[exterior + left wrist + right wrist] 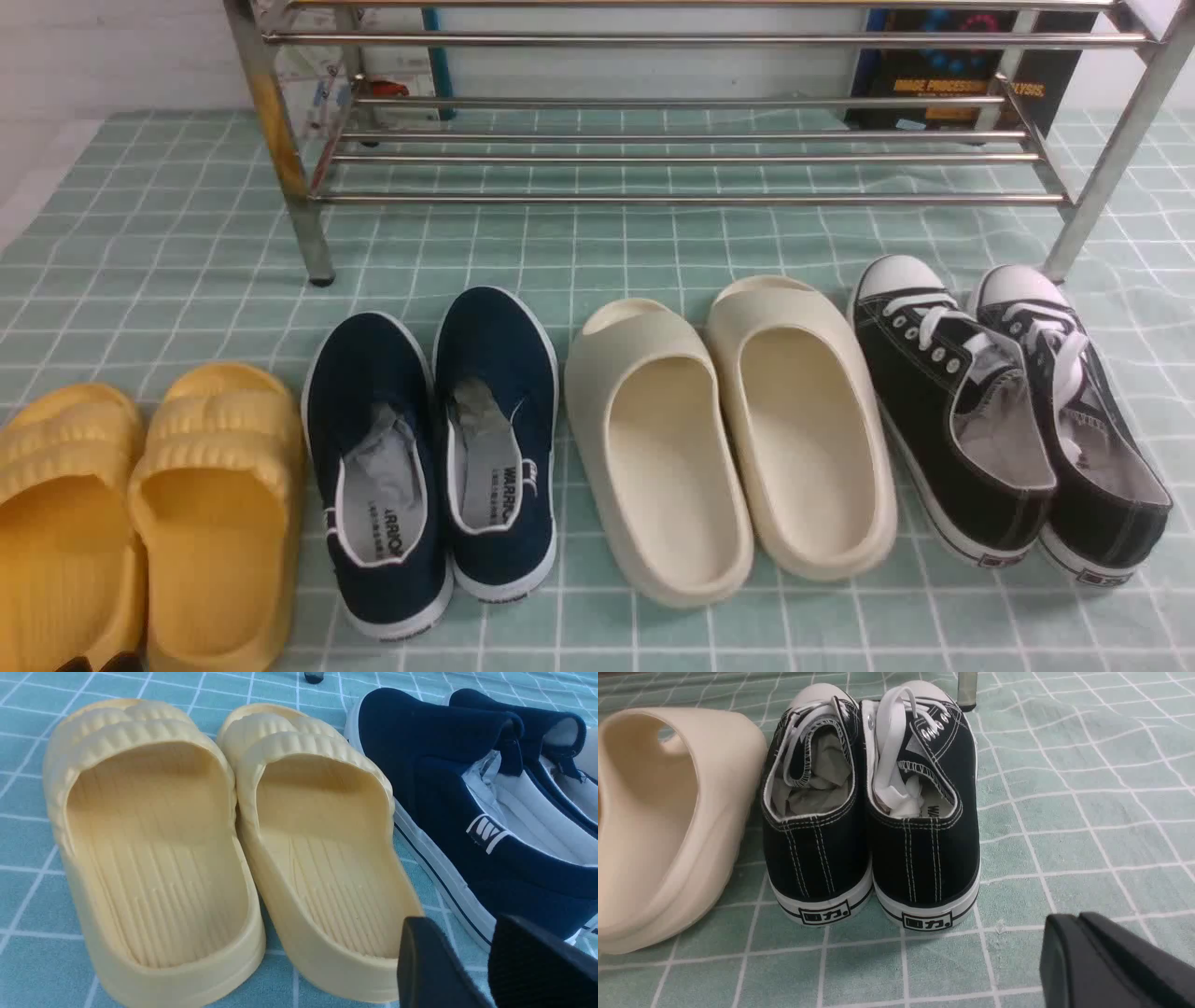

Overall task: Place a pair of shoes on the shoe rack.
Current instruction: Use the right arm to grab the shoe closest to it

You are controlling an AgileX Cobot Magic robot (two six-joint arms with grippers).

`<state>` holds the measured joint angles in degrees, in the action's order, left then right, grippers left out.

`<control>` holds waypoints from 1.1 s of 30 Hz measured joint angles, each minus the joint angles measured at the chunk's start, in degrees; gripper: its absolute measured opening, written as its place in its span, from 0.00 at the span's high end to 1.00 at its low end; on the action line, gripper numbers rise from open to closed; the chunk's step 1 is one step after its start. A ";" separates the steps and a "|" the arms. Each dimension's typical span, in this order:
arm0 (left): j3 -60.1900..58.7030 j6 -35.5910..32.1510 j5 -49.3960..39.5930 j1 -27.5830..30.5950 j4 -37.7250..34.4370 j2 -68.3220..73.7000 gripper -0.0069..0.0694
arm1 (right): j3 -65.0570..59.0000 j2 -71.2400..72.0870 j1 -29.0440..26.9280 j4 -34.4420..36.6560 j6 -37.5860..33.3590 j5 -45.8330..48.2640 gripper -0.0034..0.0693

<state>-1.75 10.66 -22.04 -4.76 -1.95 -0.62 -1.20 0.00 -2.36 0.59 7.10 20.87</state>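
Note:
The pair of shoes, two black canvas sneakers (943,401) (1074,411) with white toe caps and laces, stands side by side on the cloth at the right, toes toward the shoe rack (672,198). The rack is chrome tube bars in tiers across the back. In the right wrist view I see the sneakers' heels (817,858) (924,858). My right gripper (1076,921) is shut and empty, behind and to the right of them, apart from them. My left gripper (460,926) is open a little and empty, behind the yellow slides and navy shoes at the left.
In a row left of the sneakers stand cream slides (728,429), navy slip-ons (439,448) and yellow slides (140,523). A green checked cloth (140,233) covers the table. Books (962,75) stand behind the rack. A rack leg (966,690) is just beyond the sneakers.

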 joint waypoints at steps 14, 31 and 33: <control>0.00 0.00 0.00 0.00 0.00 0.00 0.62 | 0.00 0.00 0.00 0.00 0.00 0.00 0.89; 0.00 0.00 0.00 0.00 0.00 0.00 0.62 | 0.04 0.00 0.00 0.00 0.00 0.00 0.87; 0.00 0.00 0.00 0.00 0.00 0.00 0.62 | 0.04 0.00 0.00 0.00 0.00 0.00 0.87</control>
<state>-1.75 10.66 -22.04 -4.76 -1.95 -0.62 -1.16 0.00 -2.36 0.59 7.10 20.87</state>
